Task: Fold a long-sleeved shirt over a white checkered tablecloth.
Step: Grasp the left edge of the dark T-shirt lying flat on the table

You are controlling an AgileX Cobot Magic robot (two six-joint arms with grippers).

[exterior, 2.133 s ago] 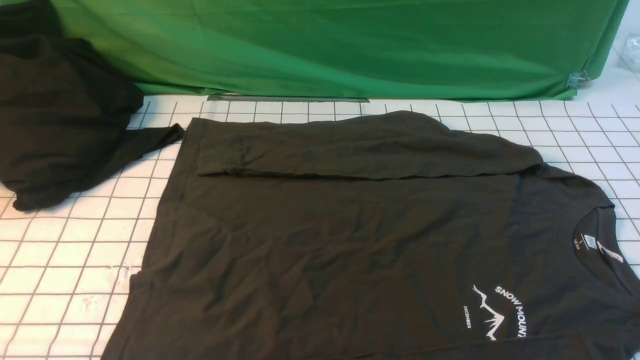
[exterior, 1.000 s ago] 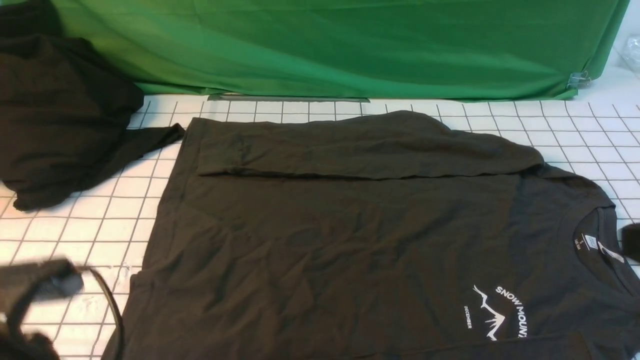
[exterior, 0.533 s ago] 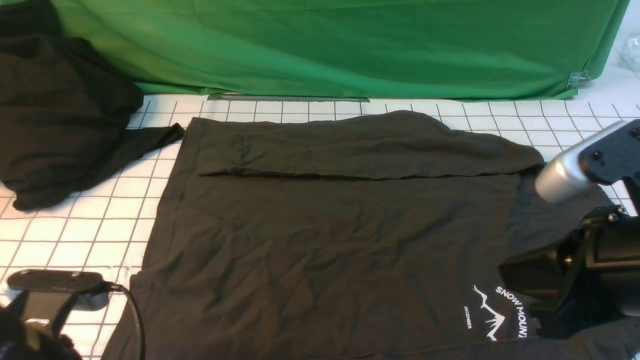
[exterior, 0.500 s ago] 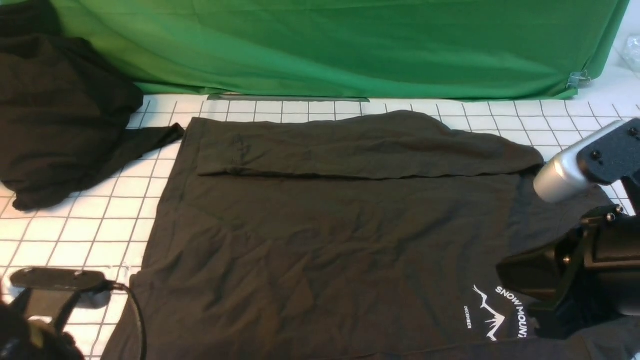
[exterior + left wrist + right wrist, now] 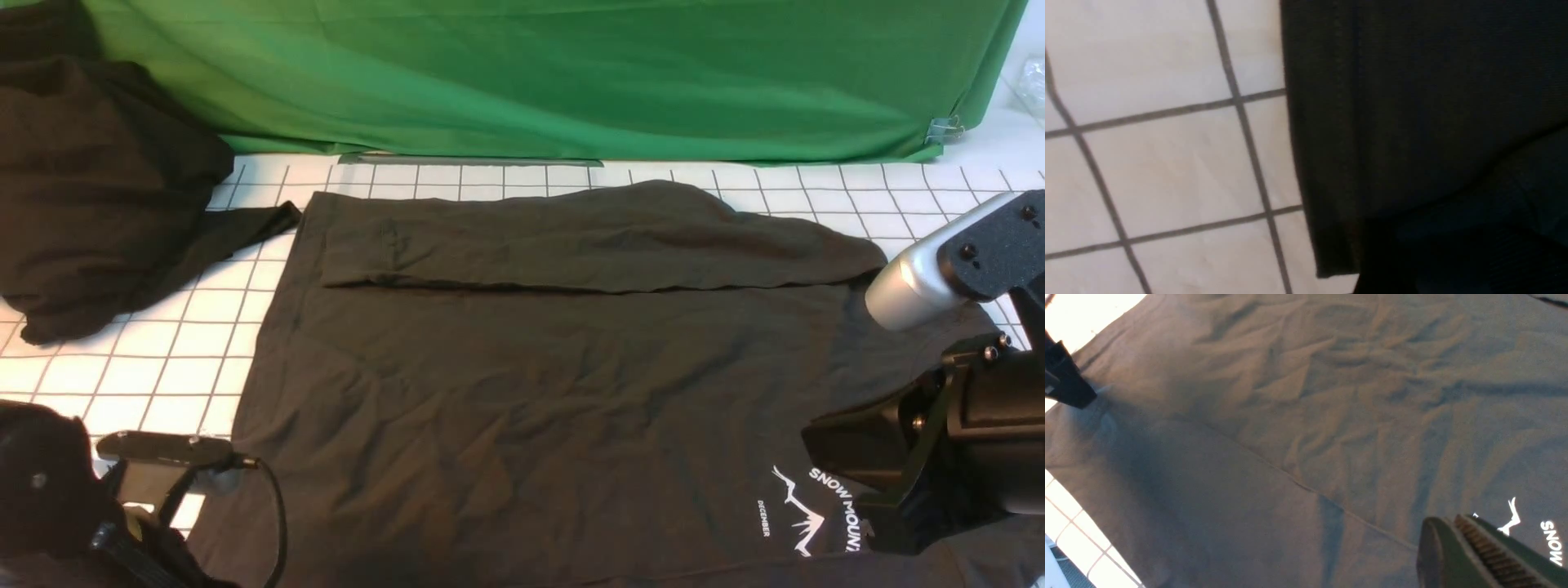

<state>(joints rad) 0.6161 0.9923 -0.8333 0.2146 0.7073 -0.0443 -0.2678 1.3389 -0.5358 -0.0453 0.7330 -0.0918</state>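
The shirt (image 5: 555, 392) lies spread flat on the tablecloth (image 5: 163, 359), covering most of the tabletop's middle, with its hem toward the robot's left and its chest print (image 5: 808, 506) toward the right. One sleeve (image 5: 588, 245) is folded across the far part of the body, running parallel to the far edge. The fabric is lightly wrinkled through the middle.

The right arm (image 5: 906, 286) reaches in over the collar end and hides the neck opening. The right end effector (image 5: 845, 457) is raised well above the shirt just beside the print. In the right wrist view only one ridged finger (image 5: 1474, 555) shows, high above the cloth by the white lettering, so I cannot tell whether the gripper is released or clenched.

The left arm (image 5: 49, 498) is at the near left corner, beside the hem. The left end effector (image 5: 1065, 381) shows only as a dark block at the shirt's hem edge. The left wrist view looks straight down on the stitched hem (image 5: 1331, 143) lying on the grid squares, with a dark blur in one corner; its grip state cannot be told either.

A black heap (image 5: 98, 188) rests at the far left, partly on the tablecloth and apart from the shirt. A green backdrop (image 5: 531, 73) hangs behind.
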